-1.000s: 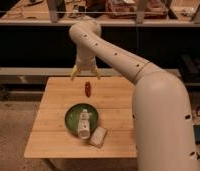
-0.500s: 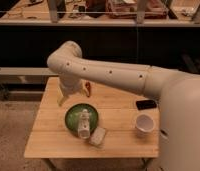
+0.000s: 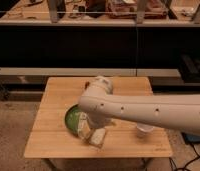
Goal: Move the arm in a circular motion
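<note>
Gripper (image 3: pixel 95 125) is open; it hangs low at the green bowl's (image 3: pixel 71 118) right edge; the arm (image 3: pixel 143 111) spans the wooden table (image 3: pixel 48 135) from the right.

A table (image 3: pixel 53 140) stands in the foreground, with long shelving (image 3: pixel 93 22) running across the scene behind it. The arm (image 3: pixel 143 112) reaches in from the right edge of the view and crosses above the table's middle, its elbow over the centre. A bowl (image 3: pixel 72 120) sits on the table left of centre, partly behind the arm. A packet (image 3: pixel 98 137) lies near the front edge, just right of the bowl. A cup (image 3: pixel 144 131) stands toward the front right corner, under the arm. The gripper (image 3: pixel 85 131) appears to hang over the bowl's right rim, beside the packet, though the view there is unclear.
</note>
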Controlling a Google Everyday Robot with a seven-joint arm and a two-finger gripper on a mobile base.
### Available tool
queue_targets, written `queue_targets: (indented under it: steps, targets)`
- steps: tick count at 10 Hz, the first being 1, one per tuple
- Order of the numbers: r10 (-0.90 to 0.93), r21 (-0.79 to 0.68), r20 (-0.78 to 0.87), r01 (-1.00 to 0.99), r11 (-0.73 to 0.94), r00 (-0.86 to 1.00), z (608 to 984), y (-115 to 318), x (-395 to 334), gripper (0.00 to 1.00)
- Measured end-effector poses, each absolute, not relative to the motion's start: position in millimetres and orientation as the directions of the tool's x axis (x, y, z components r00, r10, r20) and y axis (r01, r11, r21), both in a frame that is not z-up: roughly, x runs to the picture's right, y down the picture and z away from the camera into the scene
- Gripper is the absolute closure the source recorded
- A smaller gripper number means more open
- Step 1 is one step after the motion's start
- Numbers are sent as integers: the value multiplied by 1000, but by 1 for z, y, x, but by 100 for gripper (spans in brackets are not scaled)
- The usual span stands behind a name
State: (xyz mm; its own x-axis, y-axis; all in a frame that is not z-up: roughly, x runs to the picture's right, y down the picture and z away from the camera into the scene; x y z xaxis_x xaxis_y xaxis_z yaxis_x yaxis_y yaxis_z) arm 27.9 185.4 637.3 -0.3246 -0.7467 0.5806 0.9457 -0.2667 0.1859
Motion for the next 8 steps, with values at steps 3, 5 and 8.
queue_targets:
  steps: [3, 5, 8]
  targets:
    - [-756, 115, 634, 986, -116, -163, 634, 197, 94, 20]
    - [-748, 35, 663, 999, 10, -15, 650, 178, 146, 20]
    - [-711, -122, 678, 983, 140, 185, 702, 120, 206, 20]
